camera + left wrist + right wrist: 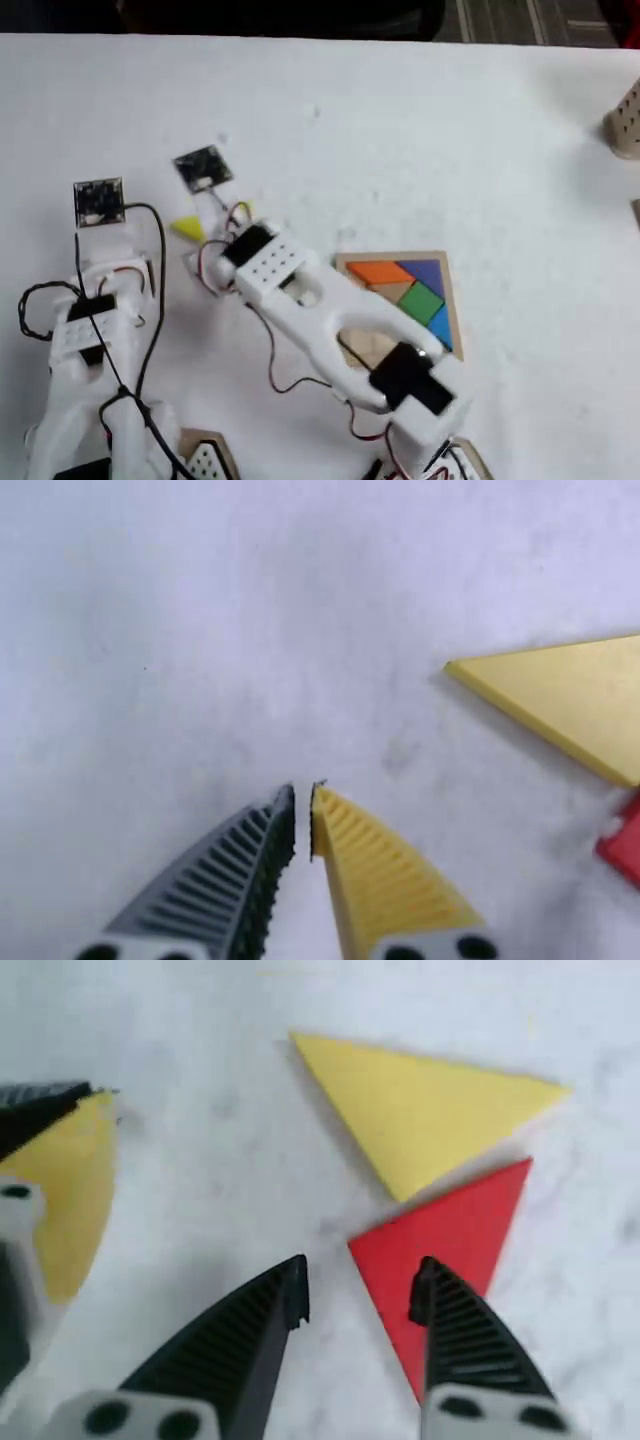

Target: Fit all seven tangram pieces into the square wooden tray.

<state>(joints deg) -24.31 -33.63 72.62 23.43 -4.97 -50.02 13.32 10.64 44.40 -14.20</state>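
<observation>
Right gripper [360,1295] is down at the table [450,130] with its jaws apart, nothing clamped. One corner of the red triangle [440,1245] sits in the gap, and one black finger [460,1350] overlaps that piece's edge; can't tell if it touches. The yellow triangle [420,1110] lies flat just beside the red one, corner to edge, touching or nearly so. Left gripper [303,815] has its grey and yellow fingers brought together with only a hairline slit between the tips, holding nothing. It sits low over bare table near the yellow triangle's point, with a sliver of red at the frame edge. From above, the right arm runs diagonally across from the tray [392,258] side to the loose pieces, and the left arm sits alongside, just beside the yellow triangle. Tray is well apart from both loose triangles and holds an orange piece [380,271], purple piece [427,272], green piece [423,303], blue piece [441,326] and tan piece [392,292], packed toward one side. Bare wood shows on the part nearest the arm, which partly covers it.
</observation>
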